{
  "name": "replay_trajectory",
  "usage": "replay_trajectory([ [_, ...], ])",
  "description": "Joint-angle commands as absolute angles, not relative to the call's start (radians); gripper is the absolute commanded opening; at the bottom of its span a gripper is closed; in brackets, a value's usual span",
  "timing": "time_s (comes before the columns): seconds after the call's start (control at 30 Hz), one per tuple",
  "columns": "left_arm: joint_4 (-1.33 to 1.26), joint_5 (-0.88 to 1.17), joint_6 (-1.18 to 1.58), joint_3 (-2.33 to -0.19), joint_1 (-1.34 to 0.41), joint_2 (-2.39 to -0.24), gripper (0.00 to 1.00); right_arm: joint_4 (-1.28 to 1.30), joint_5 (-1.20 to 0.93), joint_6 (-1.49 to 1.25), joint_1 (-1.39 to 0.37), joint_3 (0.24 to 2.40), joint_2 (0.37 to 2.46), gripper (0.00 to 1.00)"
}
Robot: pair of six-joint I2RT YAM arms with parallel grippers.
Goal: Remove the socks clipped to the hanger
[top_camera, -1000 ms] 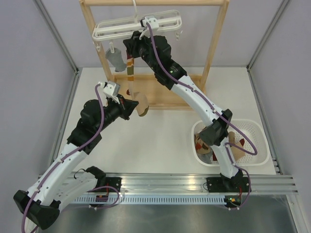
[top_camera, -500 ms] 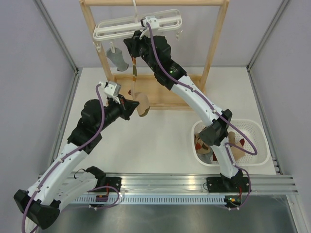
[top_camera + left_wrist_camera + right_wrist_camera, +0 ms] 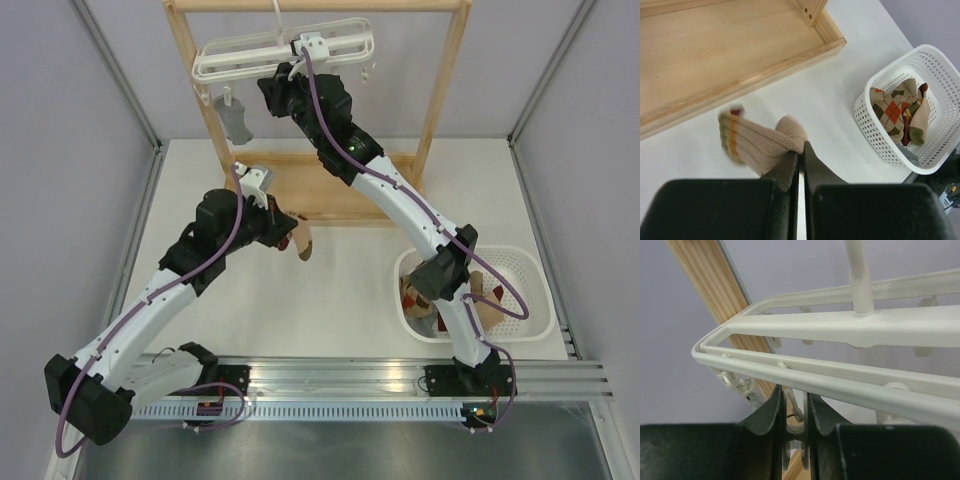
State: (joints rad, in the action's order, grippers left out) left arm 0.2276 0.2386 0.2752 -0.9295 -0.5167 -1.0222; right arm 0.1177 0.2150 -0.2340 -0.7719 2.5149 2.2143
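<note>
Socks [image 3: 892, 107] lie in the basket [image 3: 865, 120] by the near right corner, my left gripper [image 3: 801, 152] clamps a tan sock [image 3: 762, 145] over mid-table, my right gripper [image 3: 796, 400] pinches a clip [image 3: 802, 407] on the hanger [image 3: 840, 325] at the far edge, and a grey sock [image 3: 238, 122] hangs there unremoved.

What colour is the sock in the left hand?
Cream sock, orange-green striped cuff; left wrist view.
</note>
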Motion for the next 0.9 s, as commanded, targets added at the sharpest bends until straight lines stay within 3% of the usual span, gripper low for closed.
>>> replay_trajectory([
  [0.0, 0.253, 0.270, 0.288, -0.983, -0.517, -1.035, 0.02, 0.080, 0.232, -0.219, -0.772, 2.511, 2.174, 0.04],
  [0.2, 0.252, 0.255, 0.284, -0.982, -0.517, -1.019, 0.02, 0.080, 0.230, -0.225, -0.770, 2.490, 2.163, 0.05],
  [0.3, 0.252, 0.245, 0.279, -0.982, -0.517, -1.012, 0.02, 0.078, 0.232, -0.230, -0.772, 2.480, 2.158, 0.11],
  [0.33, 0.249, 0.242, 0.279, -0.980, -0.517, -1.012, 0.02, 0.078, 0.230, -0.230, -0.772, 2.471, 2.157, 0.17],
  [0.37, 0.250, 0.241, 0.279, -0.980, -0.517, -1.011, 0.02, 0.078, 0.230, -0.232, -0.770, 2.465, 2.154, 0.38],
  [0.47, 0.250, 0.224, 0.275, -0.979, -0.518, -1.009, 0.02, 0.077, 0.233, -0.233, -0.775, 2.427, 2.125, 0.77],
  [0.67, 0.249, 0.183, 0.264, -0.976, -0.515, -1.002, 0.02, 0.068, 0.262, -0.209, -0.791, 2.249, 2.011, 0.80],
  [0.87, 0.252, 0.106, 0.244, -0.973, -0.511, -0.983, 0.02, 0.031, 0.302, -0.175, -0.825, 1.901, 1.814, 0.80],
])
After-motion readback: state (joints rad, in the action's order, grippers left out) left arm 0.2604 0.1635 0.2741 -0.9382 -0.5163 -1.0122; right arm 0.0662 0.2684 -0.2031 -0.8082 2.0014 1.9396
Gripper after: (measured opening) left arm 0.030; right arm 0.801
